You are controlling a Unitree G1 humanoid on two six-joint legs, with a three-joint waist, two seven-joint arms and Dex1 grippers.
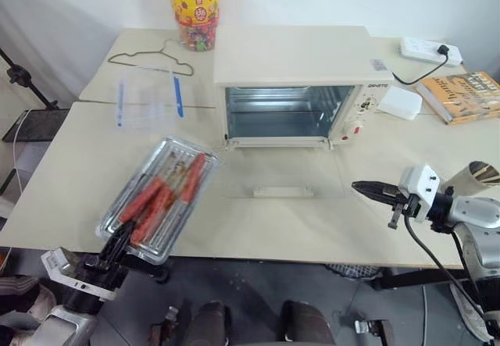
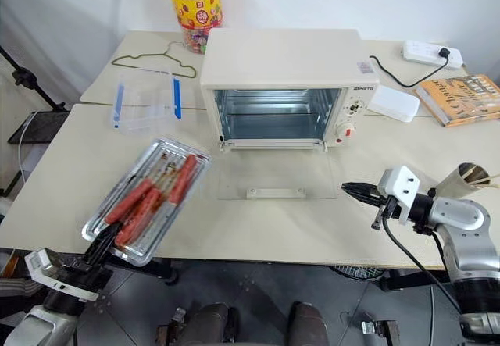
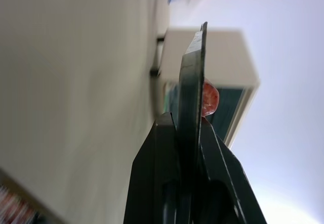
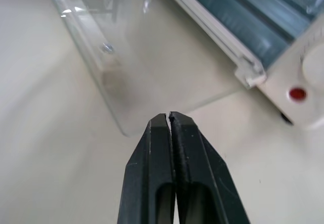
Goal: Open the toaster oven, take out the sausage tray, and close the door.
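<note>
The left tool point(image 1: 117, 246) pinches the near rim of the sausage tray point(image 1: 160, 197), held out over the table's point(image 1: 273, 229) front-left edge; set it down flat before letting go. The right tool point(image 2: 349, 190), pressed together and empty, sits just beside the lowered door point(image 2: 275, 183), and should slip under its handle to swing it up onto the toaster oven point(image 2: 281, 61).

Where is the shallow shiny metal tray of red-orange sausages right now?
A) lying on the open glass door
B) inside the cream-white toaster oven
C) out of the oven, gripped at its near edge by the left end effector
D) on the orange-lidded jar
C: the shallow shiny metal tray of red-orange sausages is out over the table, the left end effector clamped on its edge; the cream-white toaster oven is empty.
</note>
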